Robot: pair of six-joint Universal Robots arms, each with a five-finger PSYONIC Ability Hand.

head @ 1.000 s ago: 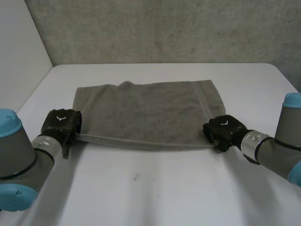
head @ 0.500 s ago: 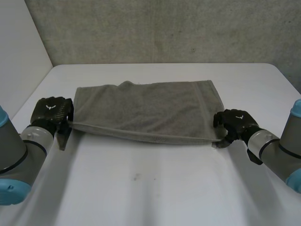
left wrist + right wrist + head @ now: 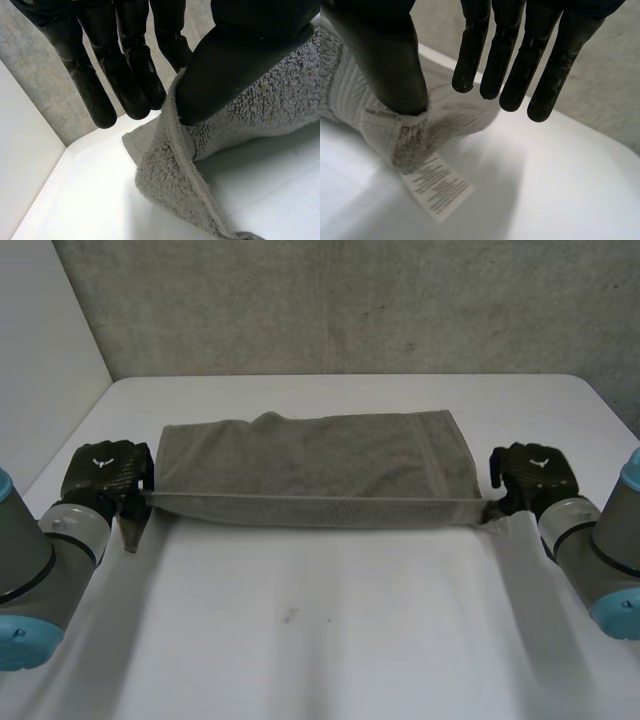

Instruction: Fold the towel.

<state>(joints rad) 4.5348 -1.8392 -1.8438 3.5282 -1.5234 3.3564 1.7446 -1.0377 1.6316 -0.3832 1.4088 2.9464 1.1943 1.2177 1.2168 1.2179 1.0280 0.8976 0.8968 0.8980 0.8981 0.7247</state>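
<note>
Nearest in, both arms reach low over the bench (image 3: 320, 640) from either side. The towel's (image 3: 310, 465) near hem is lifted and stretched straight between the hands, so this looks like the carry-over for the first fold. To do it well, both hands should travel away together, level and at one pace, with the hem taut so it lands square on the far edge. A small bump on that edge could spoil the match.

Now the pose. The left hand (image 3: 105, 472) is at the near left corner, its thumb (image 3: 225, 70) clamped on the cloth and pinching it beside straight fingers (image 3: 125, 75). The right hand (image 3: 530, 472) has the near right corner. Its thumb (image 3: 385, 65) pins the cloth, its fingers (image 3: 512, 60) are straight, and a label (image 3: 437, 192) dangles below. Beyond the hem, the rest of the towel lies flat mid-bench.
</note>
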